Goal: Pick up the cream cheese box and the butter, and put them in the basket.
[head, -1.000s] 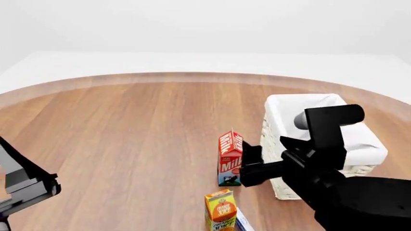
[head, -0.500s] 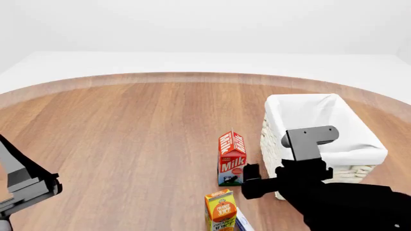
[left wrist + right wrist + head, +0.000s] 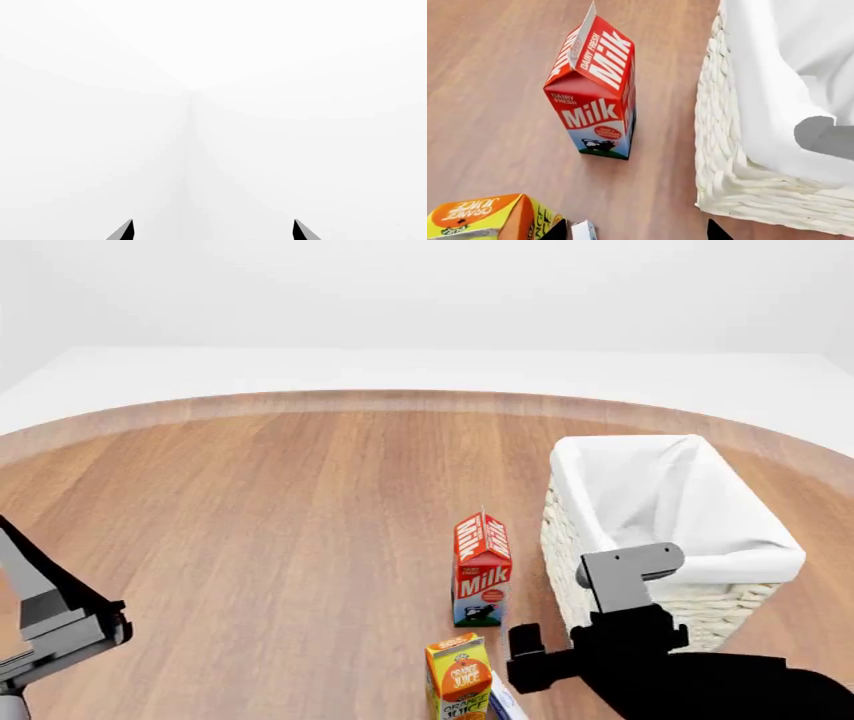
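Head view: right gripper (image 3: 523, 658) now low at bottom centre-right of frame, below the near-left corner of the basket (image 3: 577, 540); earlier it sat higher, level with the milk carton (image 3: 479, 568) and partly covering the basket's front. Basket interior now fully visible, white liner showing. Right gripper's fingertips show spread apart at the bottom edge of the right wrist view, nothing between them: released. Milk carton upright, centre of frame, just left of the basket, not touching; unchanged. Orange juice carton (image 3: 459, 678) upright at bottom centre, unchanged. A small blue-and-white sliver, likely the cream cheese box (image 3: 503, 705), lies just right of the juice carton at the bottom edge, mostly cut off. Butter not seen in any view. Left gripper (image 3: 212, 231): two dark tips apart against blank white, empty and released; left arm at lower left of head view, barely shifted. Wooden table (image 3: 267, 510) same.
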